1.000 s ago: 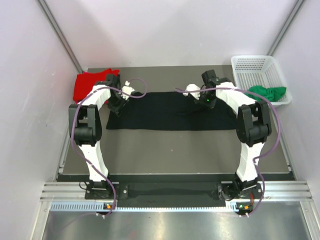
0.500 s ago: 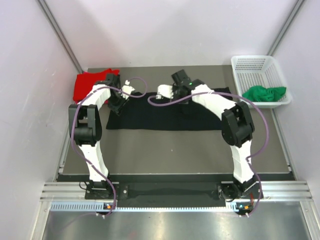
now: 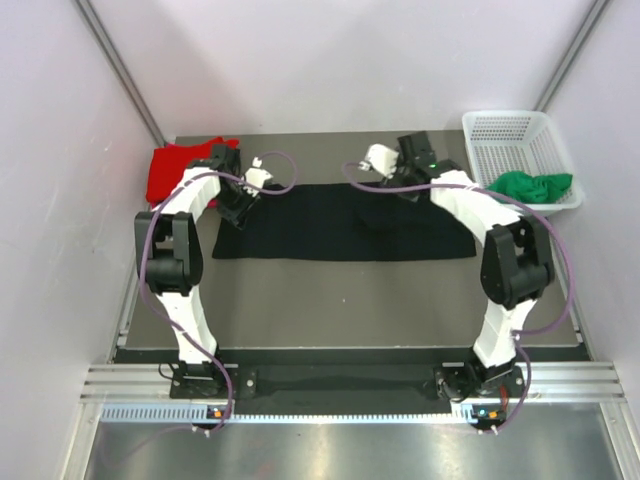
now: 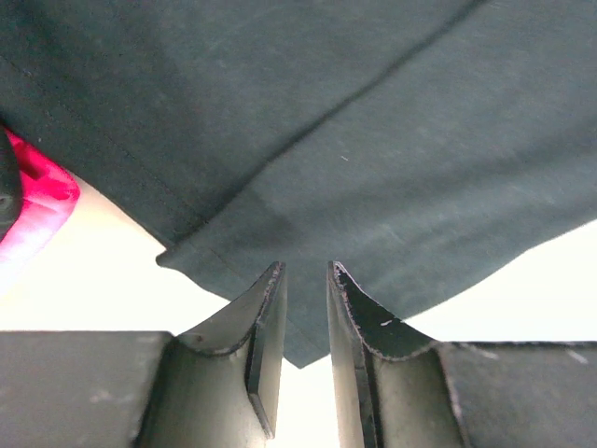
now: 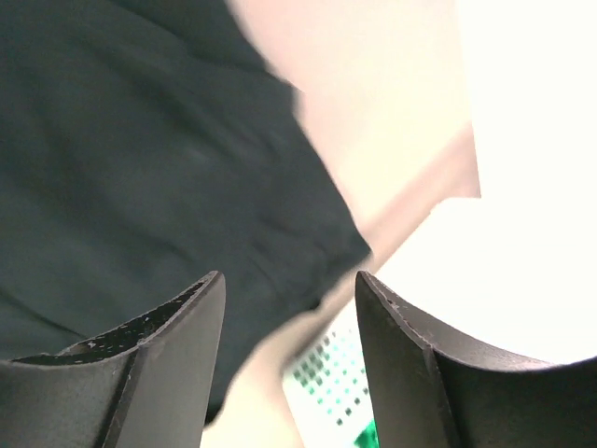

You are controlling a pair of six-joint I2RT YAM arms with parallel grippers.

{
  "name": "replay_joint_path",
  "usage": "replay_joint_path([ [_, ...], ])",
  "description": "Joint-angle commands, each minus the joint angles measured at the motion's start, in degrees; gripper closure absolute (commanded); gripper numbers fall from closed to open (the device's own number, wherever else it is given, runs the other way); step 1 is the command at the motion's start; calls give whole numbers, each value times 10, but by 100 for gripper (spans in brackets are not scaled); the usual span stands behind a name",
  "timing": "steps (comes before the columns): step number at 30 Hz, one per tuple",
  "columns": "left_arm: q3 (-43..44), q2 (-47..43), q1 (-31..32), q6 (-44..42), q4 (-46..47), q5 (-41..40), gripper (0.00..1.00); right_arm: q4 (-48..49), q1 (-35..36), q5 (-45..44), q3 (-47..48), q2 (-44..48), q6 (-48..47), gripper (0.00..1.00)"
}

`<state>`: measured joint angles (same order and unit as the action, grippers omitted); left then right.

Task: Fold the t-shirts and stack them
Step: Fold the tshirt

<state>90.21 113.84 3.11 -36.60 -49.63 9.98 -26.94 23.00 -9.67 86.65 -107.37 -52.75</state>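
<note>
The black t-shirt (image 3: 345, 222) lies flat as a wide strip across the table. My left gripper (image 3: 238, 208) hovers over its front left corner, jaws a narrow gap apart with nothing between them (image 4: 306, 280); black cloth (image 4: 373, 140) lies just beyond the tips. My right gripper (image 3: 403, 188) is over the shirt's back edge right of centre, open wide and empty (image 5: 289, 289), with black cloth (image 5: 140, 168) below. A red t-shirt (image 3: 170, 170) lies folded at the back left, its edge (image 4: 33, 201) showing in the left wrist view. A green t-shirt (image 3: 530, 185) lies in the basket.
The white mesh basket (image 3: 515, 135) stands at the back right, blurred (image 5: 340, 373) in the right wrist view. White walls close in the table on the left, back and right.
My right gripper has opened and let go of the black shirt. That arm swung left over the shirt, then back to the right. The left arm has stayed put.
</note>
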Motion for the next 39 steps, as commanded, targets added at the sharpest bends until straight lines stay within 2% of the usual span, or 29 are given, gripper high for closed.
replay_joint_path([
  [1,0,-64,6,-40,-39,33,70,5,-39,9,-5,32,48,42],
  [4,-46,-98,6,-83,-58,24,68,-34,-74,38,-5,30,69,42],
  [9,-106,-162,8,-177,-86,16,46,-90,-109,85,6,32,120,41],
  [14,-135,-159,8,-226,-96,-16,45,-99,-110,95,3,36,131,41],
  [22,-163,-112,14,-217,-44,-44,45,-105,-109,95,-2,49,131,40],
  [27,-194,-95,18,-222,21,-69,45,-105,-109,95,-15,61,128,40],
  [31,-223,-84,19,-222,85,-118,45,-105,-110,95,-28,76,124,39],
  [32,-232,-84,19,-228,97,-135,46,-106,-110,93,-32,81,121,40],
  [34,-264,-85,20,-231,137,-145,55,-105,-109,89,-45,92,119,40],
  [35,-274,-83,22,-233,147,-151,76,-103,-110,88,-49,95,119,39],
  [36,-292,-80,24,-233,160,-159,91,-102,-110,85,-57,103,119,39],
  [37,-302,-80,28,-231,169,-167,100,-105,-111,80,-60,106,119,39],
  [39,-335,-89,38,-234,184,-188,100,-106,-110,75,-70,117,119,40],
])
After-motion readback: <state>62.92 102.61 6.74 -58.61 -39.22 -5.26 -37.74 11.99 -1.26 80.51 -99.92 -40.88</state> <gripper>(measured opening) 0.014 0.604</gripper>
